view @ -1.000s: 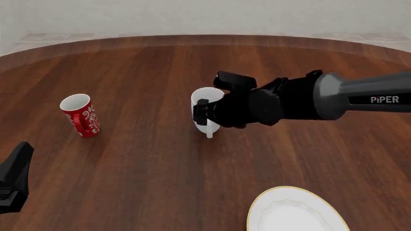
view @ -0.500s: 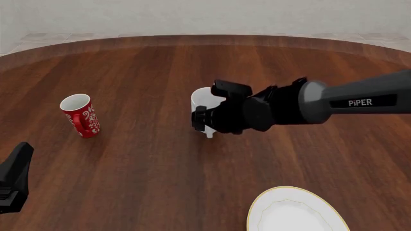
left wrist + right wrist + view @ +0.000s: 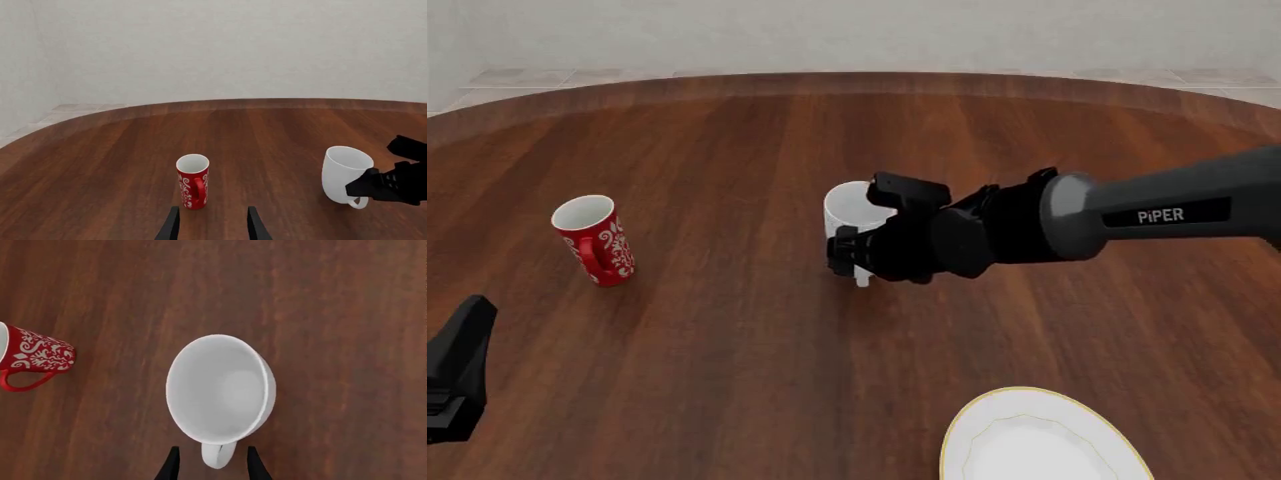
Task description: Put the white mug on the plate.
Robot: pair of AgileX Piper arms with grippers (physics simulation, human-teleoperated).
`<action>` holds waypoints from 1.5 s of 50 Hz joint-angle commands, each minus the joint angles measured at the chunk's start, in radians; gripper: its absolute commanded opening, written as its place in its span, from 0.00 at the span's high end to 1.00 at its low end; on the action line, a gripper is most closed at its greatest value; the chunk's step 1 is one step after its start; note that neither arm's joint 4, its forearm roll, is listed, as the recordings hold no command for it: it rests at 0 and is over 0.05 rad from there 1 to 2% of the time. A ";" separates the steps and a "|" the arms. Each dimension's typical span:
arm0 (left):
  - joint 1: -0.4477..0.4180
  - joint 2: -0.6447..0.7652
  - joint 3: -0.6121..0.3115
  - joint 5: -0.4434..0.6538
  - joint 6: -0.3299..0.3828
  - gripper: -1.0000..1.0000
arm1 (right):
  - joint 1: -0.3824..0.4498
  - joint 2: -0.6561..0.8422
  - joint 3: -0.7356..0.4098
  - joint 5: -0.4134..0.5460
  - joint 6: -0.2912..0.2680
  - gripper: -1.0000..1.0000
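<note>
Front view, left to right: left gripper idle at table edge, fingers parted on nothing in its wrist view; red mug upright, well apart; white mug upright mid-table; right gripper just above its handle; plate near, bare. Right wrist view: fingers spread either side of the handle, not closed on it. Likely rigid, glazed, slippery, chippable ceramic; best pinched across the handle, low, squarely.
</note>
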 commanded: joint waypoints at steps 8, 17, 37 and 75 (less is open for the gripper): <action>0.002 0.001 0.000 0.001 0.000 0.00 | 0.002 0.029 -0.008 -0.010 -0.001 0.00; 0.002 0.001 0.000 0.001 0.000 0.00 | 0.008 0.028 -0.007 -0.005 -0.006 1.00; 0.002 0.001 0.000 0.001 0.000 0.00 | 0.007 -0.046 -0.004 0.066 -0.039 1.00; 0.002 0.001 0.000 0.001 0.000 0.00 | -0.010 -0.264 0.142 0.140 -0.061 1.00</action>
